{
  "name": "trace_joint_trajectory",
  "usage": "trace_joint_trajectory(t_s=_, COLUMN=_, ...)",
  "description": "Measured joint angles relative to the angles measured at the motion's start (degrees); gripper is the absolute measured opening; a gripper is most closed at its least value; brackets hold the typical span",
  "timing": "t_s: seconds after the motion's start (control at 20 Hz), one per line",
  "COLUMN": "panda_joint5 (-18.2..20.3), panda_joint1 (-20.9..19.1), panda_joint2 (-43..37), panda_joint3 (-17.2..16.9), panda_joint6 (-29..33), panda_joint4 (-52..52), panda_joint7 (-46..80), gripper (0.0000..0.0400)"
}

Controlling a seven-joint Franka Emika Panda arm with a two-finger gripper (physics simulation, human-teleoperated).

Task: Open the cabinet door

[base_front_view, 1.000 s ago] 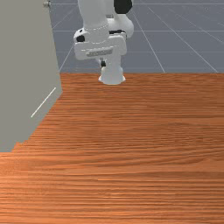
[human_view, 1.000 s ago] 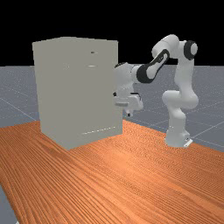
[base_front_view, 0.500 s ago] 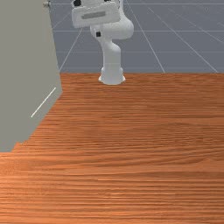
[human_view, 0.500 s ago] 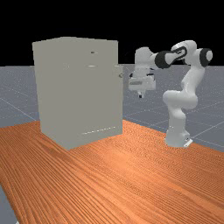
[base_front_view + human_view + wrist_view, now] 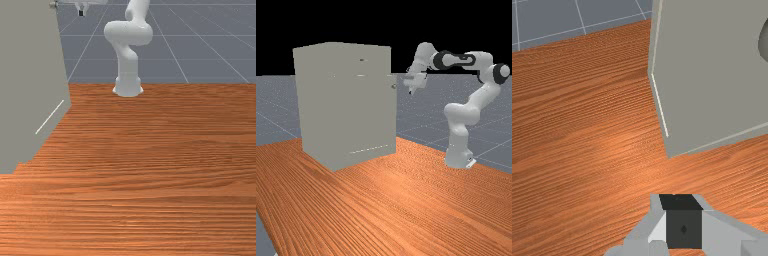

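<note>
Grey-beige panels are seen first, at the far view's left, where the tall cabinet point(image 5: 341, 100) is set upright on the orange-brown wooden table point(image 5: 386, 200). Just past its body, along the side turned toward the arm, the door point(image 5: 712, 75) is held closed, as far as can be judged, and its lower part is marked by a thin pale line point(image 5: 50, 117) in the front view. Next along, the small round knob point(image 5: 394, 86) is found, fixed high on that door and jutted out toward the robot; in the wrist view it is cut by the picture's border, with the door's broad face spread around it. And now the gripper point(image 5: 410, 91) is reached, held high above the table, near the knob but apart from it, its tips pointed downward on a slant and set slightly lower than the knob in the far view. Its fingers point(image 5: 677, 202) are pressed together, and nothing is clamped between them. Farther toward the far view's right, the white and grey arm point(image 5: 486, 97) is seen bent, its upper stretch carried almost level from the elbow to the hand, and its base point(image 5: 458, 156) is planted on the table, well apart from the cabinet.
</note>
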Motion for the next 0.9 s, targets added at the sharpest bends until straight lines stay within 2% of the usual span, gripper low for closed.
trace_joint_trajectory(t_s=0.15, panda_joint5=-1.67, panda_joint1=-2.43, panda_joint2=0.22, panda_joint3=-3.61, panda_joint6=1.48, panda_joint4=3.54, panda_joint7=-1.27, gripper=0.0)
trace_joint_trajectory(t_s=0.2, panda_joint5=-2.1, panda_joint1=-3.28, panda_joint2=-0.03, panda_joint3=-4.83, panda_joint6=4.5, panda_joint4=4.04, panda_joint7=-1.05, gripper=0.0)
trace_joint_trajectory(t_s=0.3, panda_joint5=-2.8, panda_joint1=-5.04, panda_joint2=-0.06, panda_joint3=-7.01, panda_joint6=15.07, panda_joint4=4.12, panda_joint7=0.78, gripper=0.0)
trace_joint_trajectory(t_s=0.45, panda_joint5=-5.06, panda_joint1=-8.37, panda_joint2=1.08, panda_joint3=-8.31, panda_joint6=30.29, panda_joint4=0.12, panda_joint7=4.02, gripper=0.0)
trace_joint_trajectory(t_s=0.55, panda_joint5=-6.56, panda_joint1=-10.08, panda_joint2=1.63, panda_joint3=-7.28, panda_joint6=41.16, panda_joint4=-4.93, panda_joint7=6.43, gripper=0.0)
trace_joint_trajectory(t_s=0.65, panda_joint5=-8.37, panda_joint1=-12.03, panda_joint2=2.21, panda_joint3=-5.27, panda_joint6=47.62, panda_joint4=-9.16, panda_joint7=8.03, gripper=0.0)
trace_joint_trajectory(t_s=0.9, panda_joint5=-9.72, panda_joint1=-13.55, panda_joint2=2.51, panda_joint3=-4.07, panda_joint6=52.14, panda_joint4=-11.44, panda_joint7=8.74, gripper=0.0)
